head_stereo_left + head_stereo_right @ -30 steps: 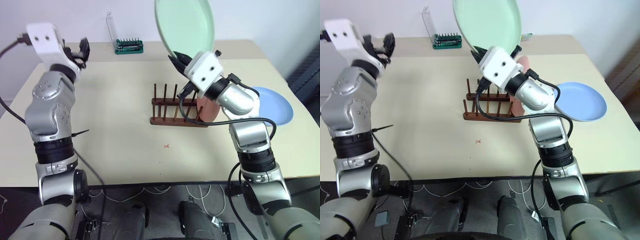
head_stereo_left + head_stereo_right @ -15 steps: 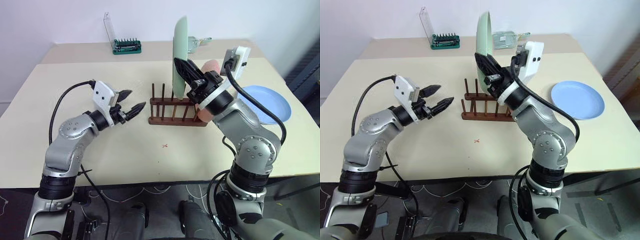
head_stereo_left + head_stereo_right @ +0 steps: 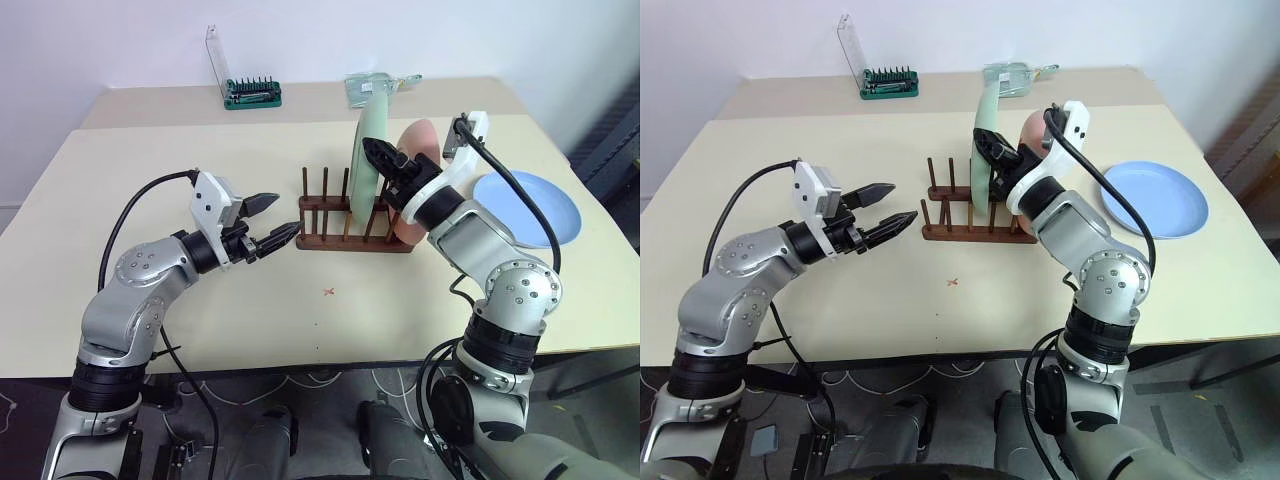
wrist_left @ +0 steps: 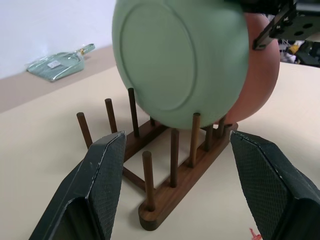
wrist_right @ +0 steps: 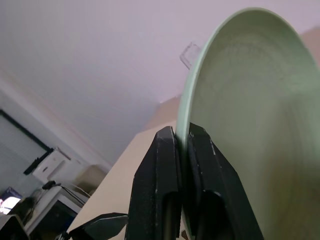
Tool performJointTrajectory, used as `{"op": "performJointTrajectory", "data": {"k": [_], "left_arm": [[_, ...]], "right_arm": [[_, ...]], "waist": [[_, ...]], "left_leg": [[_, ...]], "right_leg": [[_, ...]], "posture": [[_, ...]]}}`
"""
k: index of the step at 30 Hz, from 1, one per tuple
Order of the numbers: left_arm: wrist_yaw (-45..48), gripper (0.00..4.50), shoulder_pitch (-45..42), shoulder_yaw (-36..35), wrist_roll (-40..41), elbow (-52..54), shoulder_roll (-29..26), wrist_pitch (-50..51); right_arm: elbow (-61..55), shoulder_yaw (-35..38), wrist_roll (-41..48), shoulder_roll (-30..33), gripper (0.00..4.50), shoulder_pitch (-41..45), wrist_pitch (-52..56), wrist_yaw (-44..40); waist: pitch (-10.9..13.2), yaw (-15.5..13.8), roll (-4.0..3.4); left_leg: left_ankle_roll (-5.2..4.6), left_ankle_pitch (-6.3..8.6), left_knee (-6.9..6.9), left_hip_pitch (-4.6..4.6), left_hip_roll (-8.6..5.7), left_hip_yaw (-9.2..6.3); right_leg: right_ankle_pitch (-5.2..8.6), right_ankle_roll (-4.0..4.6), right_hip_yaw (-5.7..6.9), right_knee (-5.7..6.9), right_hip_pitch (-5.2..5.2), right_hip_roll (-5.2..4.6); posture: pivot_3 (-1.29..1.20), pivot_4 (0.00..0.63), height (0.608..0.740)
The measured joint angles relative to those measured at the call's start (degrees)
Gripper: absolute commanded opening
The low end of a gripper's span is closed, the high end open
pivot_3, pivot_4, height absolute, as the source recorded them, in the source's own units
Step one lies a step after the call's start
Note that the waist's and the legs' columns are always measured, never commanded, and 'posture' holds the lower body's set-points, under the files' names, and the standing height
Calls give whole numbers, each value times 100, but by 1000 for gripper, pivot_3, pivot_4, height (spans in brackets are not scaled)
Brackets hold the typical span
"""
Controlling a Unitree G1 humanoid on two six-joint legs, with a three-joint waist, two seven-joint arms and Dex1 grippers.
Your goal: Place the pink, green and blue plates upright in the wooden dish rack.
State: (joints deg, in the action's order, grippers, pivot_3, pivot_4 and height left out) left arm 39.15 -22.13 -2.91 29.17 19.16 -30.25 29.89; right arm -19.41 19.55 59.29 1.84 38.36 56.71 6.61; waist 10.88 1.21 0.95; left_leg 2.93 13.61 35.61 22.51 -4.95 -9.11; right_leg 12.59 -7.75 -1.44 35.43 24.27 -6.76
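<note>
The mint green plate point(image 3: 366, 150) is being lowered on edge into the wooden dish rack point(image 3: 340, 240). My right gripper point(image 3: 381, 156) pinches its rim, and the black fingers point(image 5: 160, 165) close on either side of the edge. The pink plate point(image 3: 421, 141) stands upright in the rack just to the right of the green one. To the right of the rack, the blue plate point(image 3: 537, 206) lies flat on the table. My left gripper point(image 3: 284, 217) hovers open and empty, level with the rack's left end and pointing at it. Its wide-spread fingers point(image 4: 102, 185) frame the rack point(image 4: 165, 167) and the green plate point(image 4: 180, 60).
A green holder of screwdriver bits point(image 3: 257, 94) and a clear plastic bag point(image 3: 378, 84) sit at the table's far edge. A small red mark point(image 3: 331, 292) is on the tabletop point(image 3: 250, 330) in front of the rack.
My right arm lowered the green plate from high above the rack and turned it on edge. My left gripper swung down and right to the rack's left end.
</note>
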Motion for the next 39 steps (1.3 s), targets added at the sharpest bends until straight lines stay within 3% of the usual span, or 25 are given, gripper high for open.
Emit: {"op": "performJointTrajectory", "data": {"k": [5, 8, 12, 20, 24, 28, 31, 36, 39], "left_arm": [[-38, 3408, 3, 32, -10, 0, 13, 0], [-42, 3408, 2, 87, -31, 0, 36, -1], [-39, 3408, 3, 181, -47, -2, 74, -3], [-30, 3408, -1, 207, -48, -3, 100, -9], [-28, 3408, -2, 229, -49, -2, 126, -11], [18, 3408, 4, 303, -49, 5, 130, -9], [46, 3408, 0, 390, -51, 2, 162, -9], [99, 3408, -82, 463, -95, -40, 232, -9], [161, 3408, -162, 549, -114, -59, 265, -12]], "right_arm": [[8, -116, 94, 156, 3899, 21, -1, 107], [-3, -258, 45, 387, 3899, 34, -44, 27], [-239, -1054, -726, 1635, 3899, 220, -153, -717], [-342, -1873, -2060, 2955, 3899, 280, -728, -1848], [-342, -1242, -1922, 3087, 3899, 275, -1395, -2606], [291, -164, -2072, 3943, 3899, -112, -1948, -3182], [1099, 240, -2466, 4398, 3899, -584, -2202, -3415], [1854, -181, -3472, 4919, 3899, -1542, -2553, -3798], [2205, -947, -4406, 5064, 3899, -2017, -2883, -3730]], "waist": [[0, -3, 0], [0, -5, -1], [2, -10, -2], [2, -35, 0], [2, -42, 1], [2, -116, 5], [3, -120, 3], [2, -5, -8], [1, -23, -10]], "left_leg": [[0, 0, 0, 0, 0, 0], [0, 0, 0, 0, 0, 1], [-1, 1, 2, 2, 0, 5], [-3, 1, 3, 5, 2, 9], [-4, 2, 3, 5, 2, 9], [-15, 9, 13, 3, 0, 8], [-17, 9, 13, -3, 1, 15], [-17, 9, 11, -10, 13, 37], [-16, 9, 13, -11, 16, 44]], "right_leg": [[0, 0, 0, 0, 0, 0], [0, 0, 0, -2, -1, 0], [1, -1, 1, -5, -2, 0], [1, -2, 1, -15, -6, -1], [1, -2, 1, -19, -10, -1], [1, -2, 6, -37, -34, -2], [1, -2, 3, -35, -35, -2], [1, -2, -3, -30, -31, -2], [1, -2, -5, -30, -31, -1]], "posture": [[0, 150, 740], [0, 150, 740], [0, 150, 740], [0, 150, 740], [0, 150, 740], [0, 150, 740], [0, 150, 740], [0, 150, 740], [0, 150, 740]]}}
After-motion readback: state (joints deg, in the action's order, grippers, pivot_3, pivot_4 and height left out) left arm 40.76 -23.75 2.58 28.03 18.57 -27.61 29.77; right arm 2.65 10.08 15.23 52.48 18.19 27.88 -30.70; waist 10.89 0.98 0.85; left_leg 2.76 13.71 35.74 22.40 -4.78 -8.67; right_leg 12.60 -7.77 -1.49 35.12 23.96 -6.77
